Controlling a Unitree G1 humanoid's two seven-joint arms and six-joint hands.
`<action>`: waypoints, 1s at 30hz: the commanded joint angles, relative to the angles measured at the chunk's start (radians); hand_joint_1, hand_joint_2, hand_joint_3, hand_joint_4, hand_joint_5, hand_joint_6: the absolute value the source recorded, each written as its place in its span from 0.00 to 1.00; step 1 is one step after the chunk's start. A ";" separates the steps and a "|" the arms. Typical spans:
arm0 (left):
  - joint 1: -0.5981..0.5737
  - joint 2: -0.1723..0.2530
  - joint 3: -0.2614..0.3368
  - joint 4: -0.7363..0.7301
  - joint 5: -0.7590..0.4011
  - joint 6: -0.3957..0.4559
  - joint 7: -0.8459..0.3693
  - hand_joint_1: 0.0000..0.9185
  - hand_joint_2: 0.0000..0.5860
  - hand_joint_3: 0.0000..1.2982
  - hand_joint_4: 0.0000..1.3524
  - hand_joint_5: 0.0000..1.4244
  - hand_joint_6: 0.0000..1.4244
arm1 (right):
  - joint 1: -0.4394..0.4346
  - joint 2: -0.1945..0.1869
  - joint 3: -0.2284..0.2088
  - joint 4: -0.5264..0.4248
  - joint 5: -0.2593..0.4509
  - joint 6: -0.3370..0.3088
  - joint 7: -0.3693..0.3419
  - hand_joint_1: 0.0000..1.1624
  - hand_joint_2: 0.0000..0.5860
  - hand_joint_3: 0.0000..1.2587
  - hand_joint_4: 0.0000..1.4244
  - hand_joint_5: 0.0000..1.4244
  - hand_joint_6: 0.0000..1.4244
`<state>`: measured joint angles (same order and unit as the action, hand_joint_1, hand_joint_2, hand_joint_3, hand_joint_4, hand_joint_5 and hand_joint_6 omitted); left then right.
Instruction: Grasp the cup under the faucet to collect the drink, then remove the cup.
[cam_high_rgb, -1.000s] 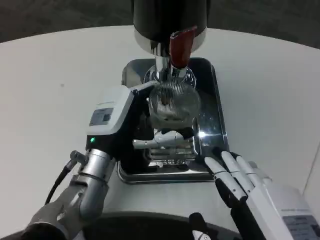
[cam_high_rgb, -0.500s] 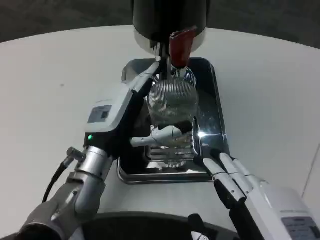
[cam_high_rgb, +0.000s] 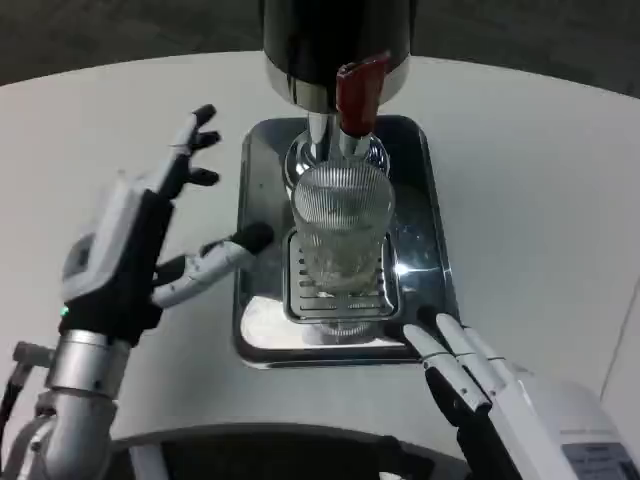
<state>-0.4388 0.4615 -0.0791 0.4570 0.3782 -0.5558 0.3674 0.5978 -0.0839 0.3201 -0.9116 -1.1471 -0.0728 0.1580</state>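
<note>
A clear ribbed cup (cam_high_rgb: 341, 226) stands upright on the grate of the steel drip tray (cam_high_rgb: 424, 200), right below the faucet with its red lever (cam_high_rgb: 359, 95) on the black dispenser (cam_high_rgb: 335, 40). My left hand (cam_high_rgb: 150, 235) hovers to the left of the tray, fingers spread wide and holding nothing; its thumb tip reaches the tray's left rim, apart from the cup. My right hand (cam_high_rgb: 470, 370) lies at the tray's front right corner, fingers stretched out and empty.
The round white table (cam_high_rgb: 540, 190) spreads out on both sides of the tray. Its front edge curves just below my hands, and dark floor lies beyond the far edge.
My left hand has let go of the cup and pulled back to the left with its fingers spread. The cup now stands alone on the grate. The right hand has barely shifted.
</note>
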 joint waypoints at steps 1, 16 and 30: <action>0.085 0.034 0.098 -0.196 -0.162 0.081 -0.162 0.00 0.00 0.01 0.03 0.14 0.11 | -0.015 0.000 -0.007 0.003 0.010 -0.011 -0.009 0.33 0.82 0.09 0.02 0.05 0.15; -0.013 0.078 0.261 -0.490 -0.839 0.299 -0.792 0.00 0.10 0.00 0.00 0.00 0.00 | -0.081 0.023 0.001 0.038 -0.008 0.012 0.004 0.36 0.82 0.08 0.02 0.06 0.19; -0.284 0.102 0.241 -0.419 -0.893 0.407 -1.066 0.00 0.10 0.00 0.00 0.00 0.00 | -0.044 0.037 -0.006 0.016 -0.006 0.014 -0.006 0.37 0.82 0.08 0.02 0.07 0.20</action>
<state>-0.6808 0.5726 0.1866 -0.0064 -0.5178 -0.1795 -0.6494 0.5377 -0.0480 0.3182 -0.8750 -1.1517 -0.0586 0.1585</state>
